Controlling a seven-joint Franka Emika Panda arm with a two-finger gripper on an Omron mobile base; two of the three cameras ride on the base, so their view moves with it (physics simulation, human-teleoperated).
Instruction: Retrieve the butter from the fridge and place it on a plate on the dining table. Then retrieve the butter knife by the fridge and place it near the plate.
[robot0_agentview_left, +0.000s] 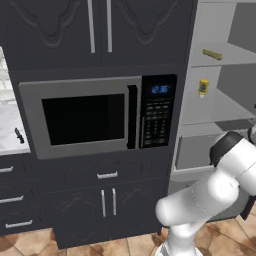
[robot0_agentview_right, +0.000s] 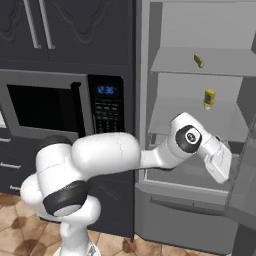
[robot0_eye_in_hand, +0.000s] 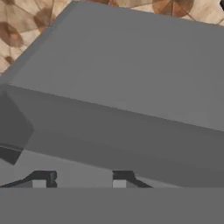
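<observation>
The fridge (robot0_agentview_right: 195, 125) is standing open, and the butter (robot0_agentview_right: 199, 61) is lying on its upper shelf (robot0_agentview_right: 205, 62), near the middle. In the left base view the butter (robot0_agentview_left: 212, 54) is showing its long axis running roughly left to right, slightly angled. A short yellow bottle (robot0_agentview_right: 209, 98) is standing on the shelf below, almost directly under the butter.

The arm is reaching into the lower part of the fridge, with the hand near the right-hand wall, below the bottle's shelf. The butter is therefore sitting well above the pincer and slightly to its left; the coming reach is calling for a rise past two shelf levels.

In the hand view the pincer (robot0_eye_in_hand: 81, 179) is pointing down at a plain grey fridge surface, with tiled floor beyond. The fingertips (robot0_eye_in_hand: 41, 178) are standing apart with nothing visible between them; whether they are fully spread or partly drawn in cannot be told from this cropped view. The butter knife (robot0_agentview_left: 19, 135) is probably the small dark item on the desk at the far left.
</observation>
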